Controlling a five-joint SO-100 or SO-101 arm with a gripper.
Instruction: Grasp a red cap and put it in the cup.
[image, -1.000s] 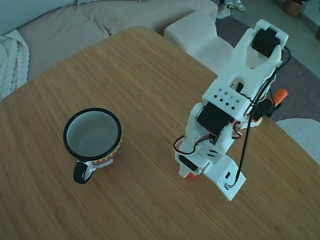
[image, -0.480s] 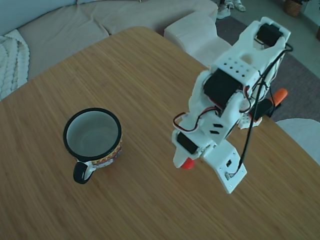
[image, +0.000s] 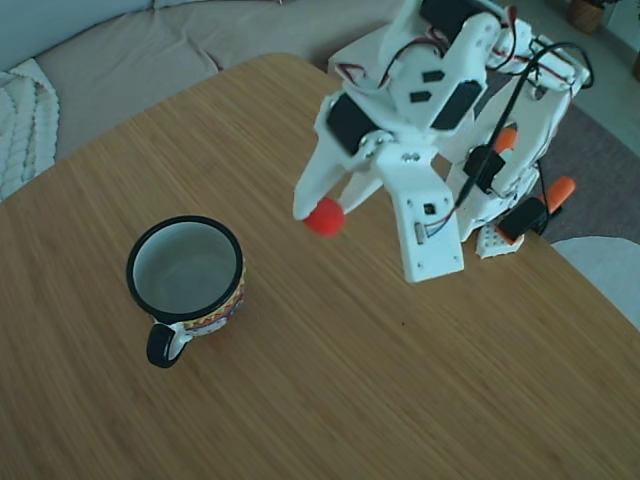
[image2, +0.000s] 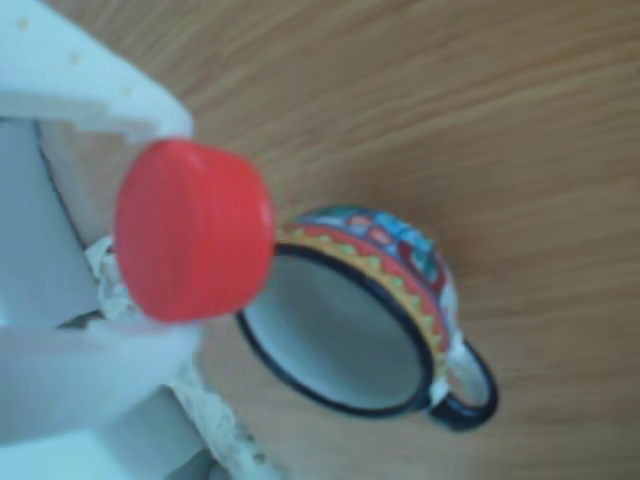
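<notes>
Red cap (image: 324, 216), a small round bright red plastic bottle cap with faint ribbing on its side wall, is clamped between the white plastic fingers of the gripper (image: 322, 212), which are closed down to the cap's width. It hangs in the air above the table, well clear of the surface.

Left in the fixed view: white enamel mug (image: 186, 277) with glossy black rim, black loop handle toward the near side, coloured pattern around the outer wall. It stands upright and looks empty. The cap is to its right and farther back, not yet over the mouth. The other view shows the cap (image2: 193, 230) beside the mug rim (image2: 345, 300).

Step in hand, as judged: carrying. Next move calls for travel left and nearer until the cap is centred over the opening, then opening the fingers.

Light wooden table (image: 300, 400), fine straight grain, matte.
</notes>
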